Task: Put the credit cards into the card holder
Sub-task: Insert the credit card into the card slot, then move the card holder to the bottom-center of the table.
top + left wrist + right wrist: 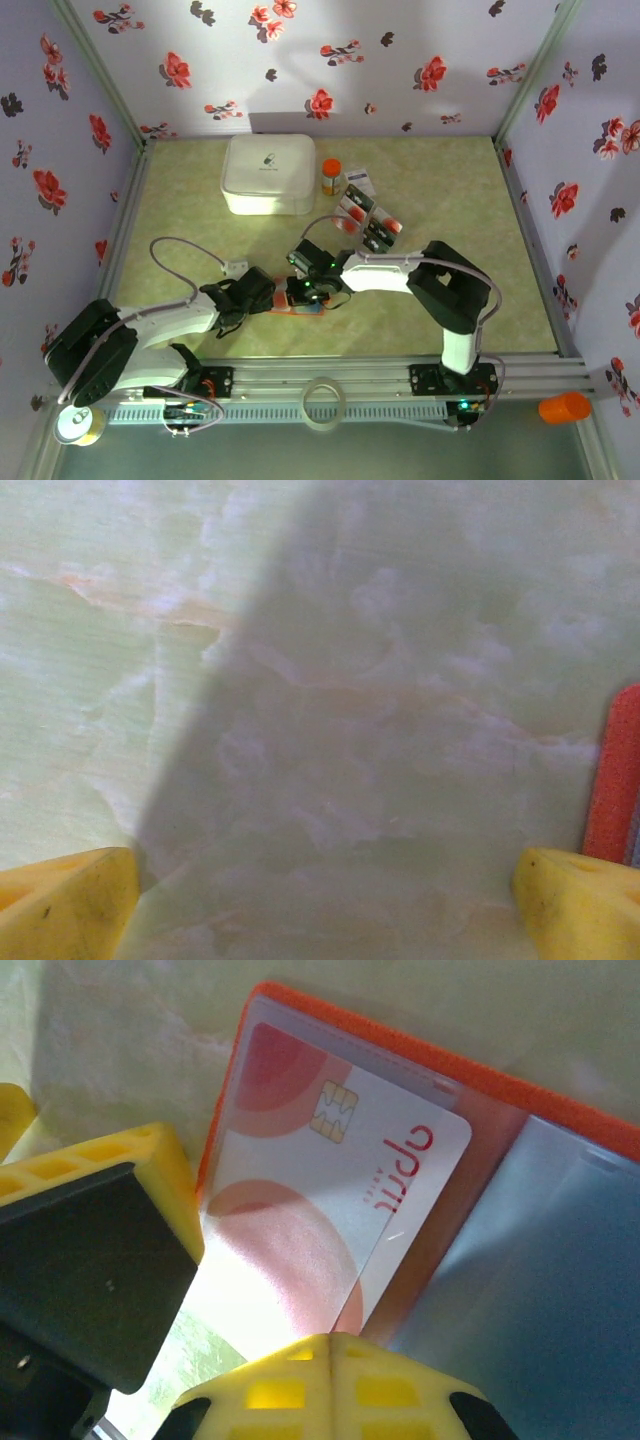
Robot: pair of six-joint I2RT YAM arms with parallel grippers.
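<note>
Card (340, 1210) seated in holder (300, 306) by the tabletop's near edge, more to go.
Beside the holder the left gripper (320, 905) gapes empty; the right gripper (330, 1350), closed, sits at that card's edge. Remaining cards (368, 215) lie piled toward the far edge.

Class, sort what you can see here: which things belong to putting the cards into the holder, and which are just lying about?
Belong to the job:
- card holder, lying open
- white-and-red card in its sleeve
- loose credit cards

Just lying about:
- white rounded box
- orange-capped bottle
- pale ring on the front rail
</note>
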